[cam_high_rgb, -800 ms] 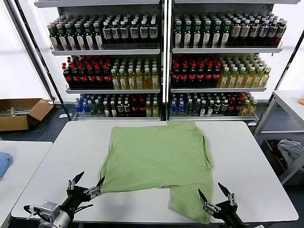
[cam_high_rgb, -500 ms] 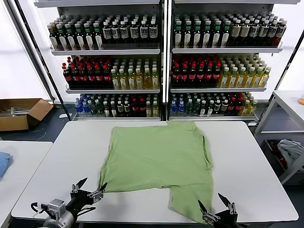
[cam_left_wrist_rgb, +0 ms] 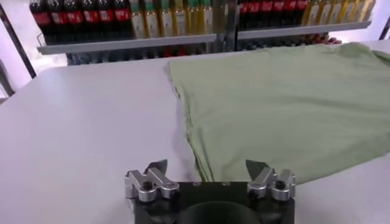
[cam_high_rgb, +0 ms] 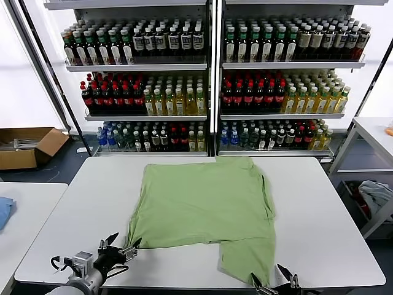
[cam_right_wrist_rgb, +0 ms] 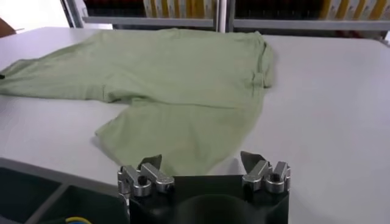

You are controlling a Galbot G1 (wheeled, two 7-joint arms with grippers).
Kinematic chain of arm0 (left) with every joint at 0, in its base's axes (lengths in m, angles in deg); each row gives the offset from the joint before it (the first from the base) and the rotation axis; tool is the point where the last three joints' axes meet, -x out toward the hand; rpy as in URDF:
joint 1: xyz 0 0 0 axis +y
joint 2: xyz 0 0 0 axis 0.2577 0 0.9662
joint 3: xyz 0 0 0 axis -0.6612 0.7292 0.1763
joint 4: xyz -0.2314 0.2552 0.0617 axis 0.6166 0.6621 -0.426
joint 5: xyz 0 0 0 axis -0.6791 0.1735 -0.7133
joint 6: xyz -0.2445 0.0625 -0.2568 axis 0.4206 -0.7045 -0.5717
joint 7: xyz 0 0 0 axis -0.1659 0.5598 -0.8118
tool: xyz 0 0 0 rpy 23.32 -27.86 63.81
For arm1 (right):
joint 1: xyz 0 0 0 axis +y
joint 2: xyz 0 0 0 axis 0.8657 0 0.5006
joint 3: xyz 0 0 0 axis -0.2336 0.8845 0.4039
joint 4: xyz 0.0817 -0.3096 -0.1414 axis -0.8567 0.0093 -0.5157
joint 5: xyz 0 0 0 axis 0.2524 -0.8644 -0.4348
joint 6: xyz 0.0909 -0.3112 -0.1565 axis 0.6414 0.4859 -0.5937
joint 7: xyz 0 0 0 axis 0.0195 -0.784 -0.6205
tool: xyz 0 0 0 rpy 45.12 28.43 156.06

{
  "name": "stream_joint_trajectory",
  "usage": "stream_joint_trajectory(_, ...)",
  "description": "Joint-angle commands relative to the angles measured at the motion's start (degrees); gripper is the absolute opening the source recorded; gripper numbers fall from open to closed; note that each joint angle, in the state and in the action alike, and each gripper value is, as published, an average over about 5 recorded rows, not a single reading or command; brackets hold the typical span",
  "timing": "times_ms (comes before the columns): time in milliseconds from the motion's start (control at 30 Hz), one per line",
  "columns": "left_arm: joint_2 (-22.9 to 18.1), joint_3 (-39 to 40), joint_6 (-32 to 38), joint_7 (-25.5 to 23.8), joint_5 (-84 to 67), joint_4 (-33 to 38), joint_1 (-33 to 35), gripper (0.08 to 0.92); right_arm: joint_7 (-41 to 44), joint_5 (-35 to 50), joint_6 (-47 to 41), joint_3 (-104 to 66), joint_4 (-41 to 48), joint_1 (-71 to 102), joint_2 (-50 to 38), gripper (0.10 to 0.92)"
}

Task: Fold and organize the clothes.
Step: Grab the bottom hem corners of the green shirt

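Light green shirt [cam_high_rgb: 206, 212] spread plain side up, mid-surface [cam_high_rgb: 331, 215]; left pincer [cam_high_rgb: 120, 247] gaping, empty, beside shirt's near-left corner; right pincer [cam_high_rgb: 273, 284] gaping, empty, beside near-right sleeve.

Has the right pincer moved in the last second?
Yes. The right pincer has come down toward the table, at its near edge, still open by the shirt's corner.

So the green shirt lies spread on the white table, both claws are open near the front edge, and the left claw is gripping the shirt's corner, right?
Not quite: the left claw grips nothing. The left wrist view shows it open, just short of the green shirt edge. The rest holds: shirt spread on the white table, right claw open too.
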Motion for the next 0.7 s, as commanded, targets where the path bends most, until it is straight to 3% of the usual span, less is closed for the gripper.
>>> stream_joint_trajectory(33, -0.04, 1.58, -0.88, -0.24, 0.1, -1.18, 0.46, 0.601, -0.6, -0.67, -1.8, 1.55, 0.76, 0.02, 0.22, 0.594)
stream_joint_trajectory(267, -0.9, 1.58, -0.81, -0.78, 0.27, -0.82, 1.31, 0.402, 0.55, -0.16, 1.7, 2.0, 1.09, 0.16, 0.41, 0.395)
stream_joint_trajectory(533, -0.95, 1.23, 0.16, -0.75, 0.19, 0.73, 1.54, 0.169, 5.01, 1.49, 13.88, 1.75, 3.35, -0.94, 0.49, 0.164)
stream_joint_trajectory(700, -1.17, 0.75, 0.78, -0.72, 0.16, 3.34, 2.45, 0.089, 9.79, 3.73, 21.72, -0.01, 5.25, -0.64, 0.03, 0.106)
